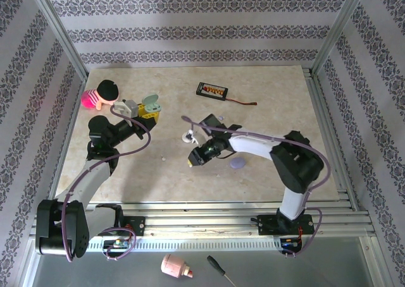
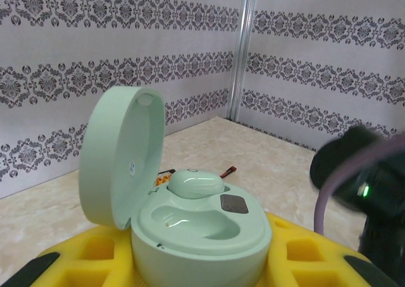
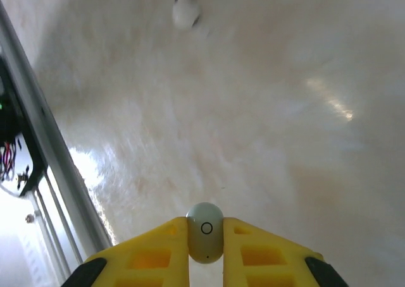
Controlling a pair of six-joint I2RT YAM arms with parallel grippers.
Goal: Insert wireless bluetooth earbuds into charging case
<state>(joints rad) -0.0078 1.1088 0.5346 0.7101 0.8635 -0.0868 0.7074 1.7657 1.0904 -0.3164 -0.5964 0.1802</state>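
A pale earbud (image 3: pixel 205 231) is pinched at the tips of the right fingers (image 3: pixel 158 250) and the open charging case (image 2: pixel 202 236) is held between the left fingers (image 2: pixel 95 250); with so shallow a pinch, the earbud may be twisted loose and dropped.

We noted bare tabletop (image 1: pixel 168 138) between the right gripper (image 1: pixel 192 162) and the mint charging case (image 1: pixel 147 108). Ahead of the held earbud (image 3: pixel 205 232) the surface ran free up to a white earbud (image 3: pixel 186 12). A lavender piece (image 1: pixel 238 163) lay just beside the right arm (image 1: pixel 253 146). In the left wrist view the case lid (image 2: pixel 120 157) stood up on the left, blocking that side; the near slot (image 2: pixel 190 220) was open from above, the far one taken by a seated earbud (image 2: pixel 193 183). A doll (image 1: pixel 101 94) lay well to the left of the case. The black board (image 1: pixel 211 90) sat well apart at the back.
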